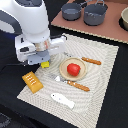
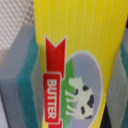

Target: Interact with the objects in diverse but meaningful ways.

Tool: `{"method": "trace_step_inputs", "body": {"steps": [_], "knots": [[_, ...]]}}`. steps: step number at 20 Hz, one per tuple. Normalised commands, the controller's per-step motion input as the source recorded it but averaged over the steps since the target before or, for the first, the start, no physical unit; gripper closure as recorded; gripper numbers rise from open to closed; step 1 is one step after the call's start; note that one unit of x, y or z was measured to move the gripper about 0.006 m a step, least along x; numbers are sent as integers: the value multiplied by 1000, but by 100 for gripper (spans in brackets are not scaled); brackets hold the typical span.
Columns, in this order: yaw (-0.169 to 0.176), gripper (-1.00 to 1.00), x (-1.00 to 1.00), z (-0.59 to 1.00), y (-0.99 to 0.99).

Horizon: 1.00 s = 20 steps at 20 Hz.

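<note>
Overhead, the white Panda arm's gripper (image 1: 44, 61) hangs low over a pale, finely striped placemat (image 1: 100, 65), its jaws clamped on one yellow rectangular packet (image 1: 45, 64), of which only a corner shows in the exterior view. Up close, the wrist view fills with the packet (image 2: 75, 30): a glossy ribbed wrapper, a red ribbon reading BUTTER and a spotted cow, pressed between two grey fingers with teal pads (image 2: 31, 75). One red tomato-like ball (image 1: 74, 69) sits on a round tan plate (image 1: 64, 64); one orange ridged block (image 1: 32, 82) and one white fish-shaped piece (image 1: 62, 100) lie on the mat. Two grey pots (image 1: 95, 14) stand beyond.
</note>
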Motion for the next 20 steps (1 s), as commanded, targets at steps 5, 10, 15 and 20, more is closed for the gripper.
{"method": "trace_step_inputs", "body": {"steps": [5, 10, 15, 20], "knots": [[88, 100, 554, 782, 767], [85, 100, 560, 453, 721], [67, 100, 457, 23, 349], [65, 100, 267, -276, 243]]}}
